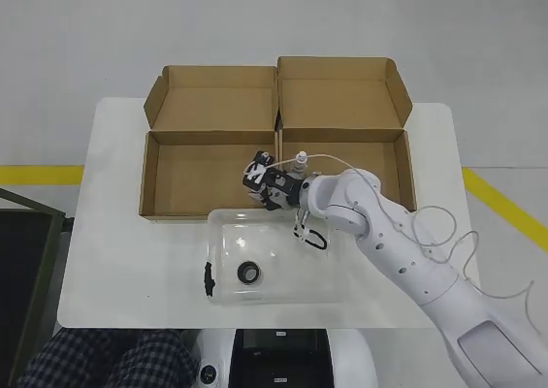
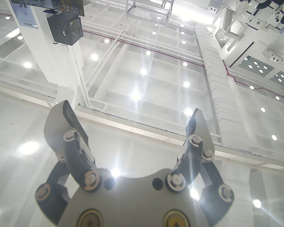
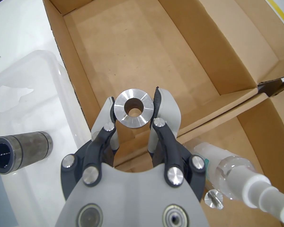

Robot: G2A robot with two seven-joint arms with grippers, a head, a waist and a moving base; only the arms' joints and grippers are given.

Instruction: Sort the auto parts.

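Note:
My right gripper (image 3: 134, 95) is shut on a silver metal ring (image 3: 134, 108) with a round bore. It holds the ring above the near right corner of the left cardboard box (image 3: 132, 48). From above, the right gripper (image 1: 262, 179) hangs over that left cardboard box (image 1: 206, 175), just behind the clear plastic bin (image 1: 264, 257). A dark cylindrical bearing (image 1: 249, 274) lies in the bin, and the bearing (image 3: 21, 151) shows beside the gripper on the bin's floor (image 3: 37, 72). My left gripper (image 2: 131, 113) is open, holds nothing and points up at the ceiling.
A second cardboard box (image 1: 351, 165) stands to the right of the first, both with lids folded back. A small black clip (image 1: 209, 279) sits at the bin's left wall. A white plastic fitting (image 3: 239, 178) with a tube sits close beside my right wrist.

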